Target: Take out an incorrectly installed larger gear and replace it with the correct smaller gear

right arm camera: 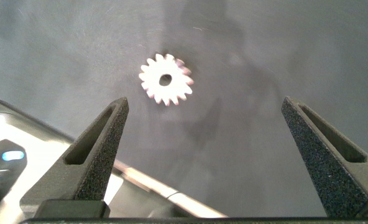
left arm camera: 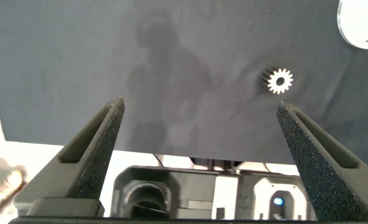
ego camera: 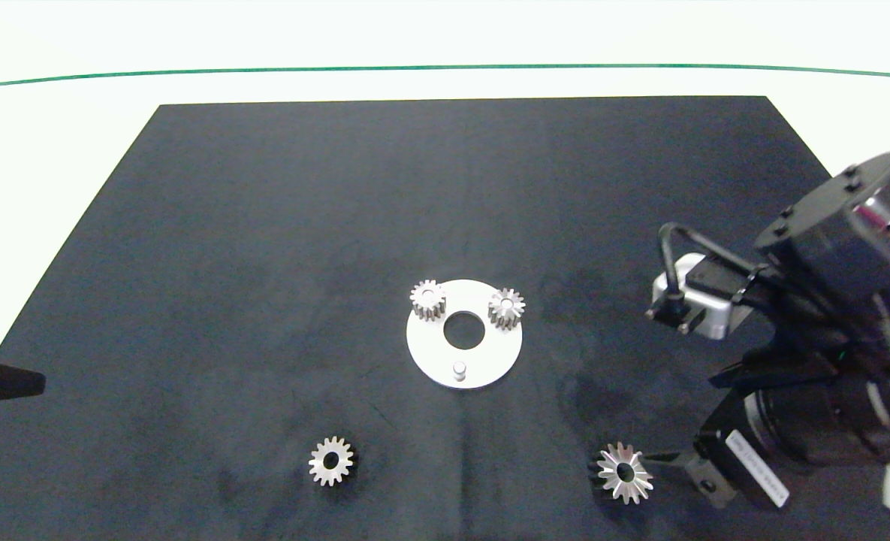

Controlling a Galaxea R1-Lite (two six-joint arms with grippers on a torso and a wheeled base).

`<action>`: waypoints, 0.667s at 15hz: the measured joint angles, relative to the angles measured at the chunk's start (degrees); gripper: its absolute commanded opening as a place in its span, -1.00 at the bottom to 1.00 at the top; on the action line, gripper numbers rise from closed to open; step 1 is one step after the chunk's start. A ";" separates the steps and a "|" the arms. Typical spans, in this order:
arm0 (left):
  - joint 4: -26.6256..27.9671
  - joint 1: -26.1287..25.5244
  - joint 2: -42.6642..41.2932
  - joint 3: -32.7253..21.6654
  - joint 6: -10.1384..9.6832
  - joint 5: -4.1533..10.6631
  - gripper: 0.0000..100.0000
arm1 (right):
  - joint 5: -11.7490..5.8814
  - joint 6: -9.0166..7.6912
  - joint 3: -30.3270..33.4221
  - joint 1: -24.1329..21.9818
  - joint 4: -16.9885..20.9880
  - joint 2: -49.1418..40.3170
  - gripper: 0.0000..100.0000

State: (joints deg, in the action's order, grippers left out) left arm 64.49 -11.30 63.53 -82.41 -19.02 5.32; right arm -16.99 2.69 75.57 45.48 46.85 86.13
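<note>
The larger gear [ego camera: 624, 472] lies free on the black mat [ego camera: 264, 263] at five o'clock of the white disc [ego camera: 429, 353], beside the right gripper [right arm camera: 202, 155], jaws released. The smaller gear [ego camera: 331, 461] waits at seven o'clock. Next, probably, the left gripper [left arm camera: 199, 155], jaws spread, fetches it for the bare peg [ego camera: 459, 369].

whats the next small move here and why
Probably bring the left claw over to the smaller gear and grasp it. The larger gear already lies on the mat by the open right claw, the plate's front peg is bare, and the smaller gear lies loose nearest the left arm.
</note>
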 measured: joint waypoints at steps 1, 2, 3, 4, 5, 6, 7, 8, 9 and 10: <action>-0.51 -1.78 0.98 0.00 -2.45 0.00 1.00 | -0.06 3.12 5.91 -0.94 6.70 0.00 1.00; -1.78 -4.57 2.12 0.30 -5.36 0.02 1.00 | -0.28 5.88 10.95 -2.73 12.19 -0.10 1.00; -3.69 -6.61 3.12 1.23 -7.13 0.06 1.00 | -0.61 7.78 14.20 -5.06 14.73 -0.32 1.00; -7.07 -7.72 4.13 2.54 -7.80 0.13 1.00 | -0.83 9.31 15.64 -7.58 16.02 -0.68 1.00; -9.06 -8.27 5.18 3.50 -8.87 0.22 1.00 | -1.08 10.51 15.36 -10.24 16.76 -1.10 1.00; -10.00 -8.79 6.29 4.07 -10.17 0.24 1.00 | -1.72 11.19 14.77 -12.43 16.85 -1.27 1.00; -10.30 -9.91 7.50 4.41 -11.54 0.30 1.00 | -2.35 11.41 14.57 -13.79 16.69 -1.40 1.00; -10.69 -11.11 8.56 4.77 -12.59 0.33 1.00 | -2.40 11.45 14.34 -14.45 16.68 -1.51 1.00; -11.22 -12.34 9.55 5.27 -13.42 0.33 1.00 | -2.40 11.54 14.26 -14.77 16.63 -1.60 1.00; -12.70 -13.92 10.48 6.10 -14.52 0.41 1.00 | -2.38 11.54 14.14 -14.92 16.60 -1.73 1.00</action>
State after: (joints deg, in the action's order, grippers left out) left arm 51.79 -25.22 74.01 -76.31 -33.54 5.73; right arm -19.37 14.24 89.71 30.56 63.45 84.40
